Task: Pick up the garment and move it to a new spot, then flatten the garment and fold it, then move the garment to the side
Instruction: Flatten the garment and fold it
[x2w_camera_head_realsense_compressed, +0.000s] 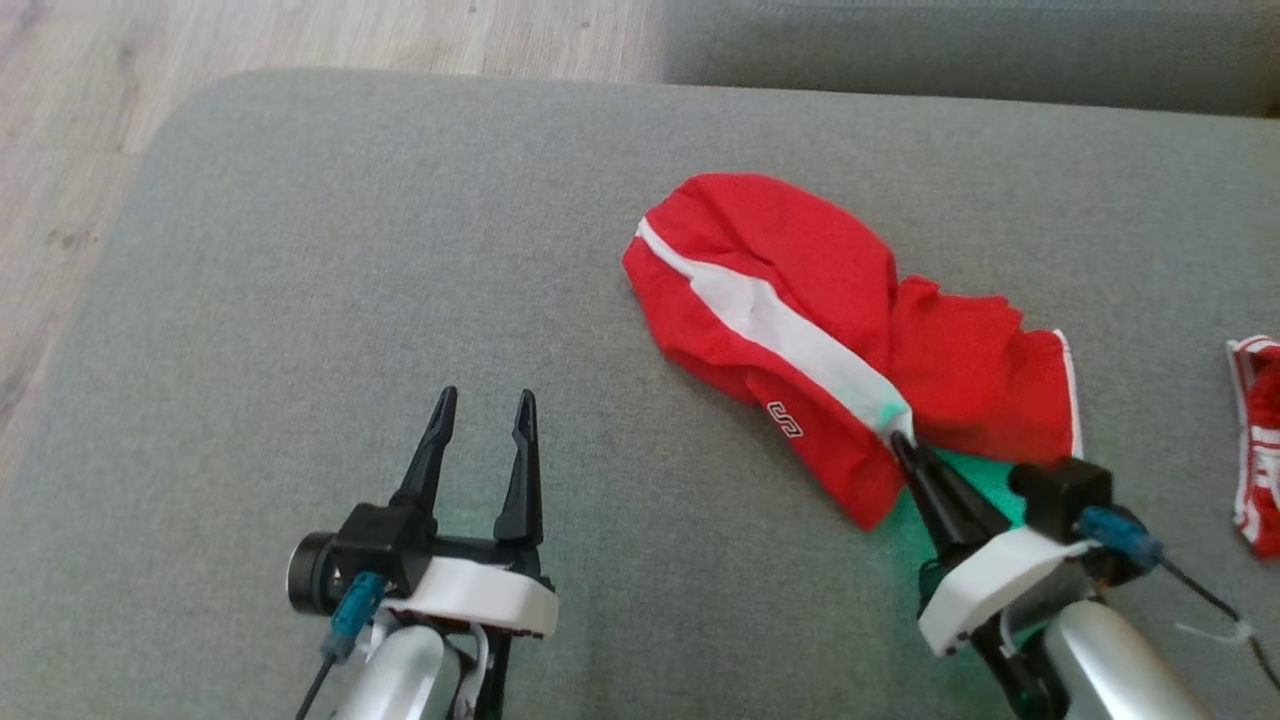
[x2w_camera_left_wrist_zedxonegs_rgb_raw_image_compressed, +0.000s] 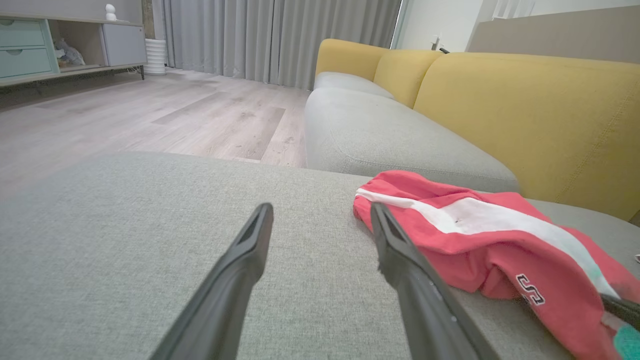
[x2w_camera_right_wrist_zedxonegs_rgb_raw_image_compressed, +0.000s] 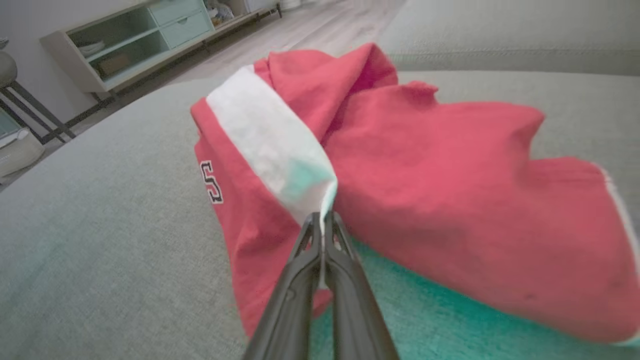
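At the near edge of the red garment (x2w_camera_head_realsense_compressed: 800, 290), the right gripper (x2w_camera_head_realsense_compressed: 900, 442) has its two dark fingers pressed tight together on the end of the white stripe (x2w_camera_head_realsense_compressed: 780, 325). In the right wrist view the fingers (x2w_camera_right_wrist_zedxonegs_rgb_raw_image_compressed: 345, 270) pinch that bit of cloth between their tips, and the stripe (x2w_camera_right_wrist_zedxonegs_rgb_raw_image_compressed: 265, 135) runs up and away from them. The garment (x2w_camera_right_wrist_zedxonegs_rgb_raw_image_compressed: 440, 200) is all bunched up and lies on the grey cushion (x2w_camera_head_realsense_compressed: 400, 250), over on the robot's right side. A green glow falls on the cushion just under the right gripper. The left gripper (x2w_camera_head_realsense_compressed: 485, 402) is well apart from the garment, on the left, with its fingers spread wide and nothing between them. At the far right edge lies another red and white cloth (x2w_camera_head_realsense_compressed: 1258, 440). Past the cushion there is a wooden floor (x2w_camera_head_realsense_compressed: 80, 80).
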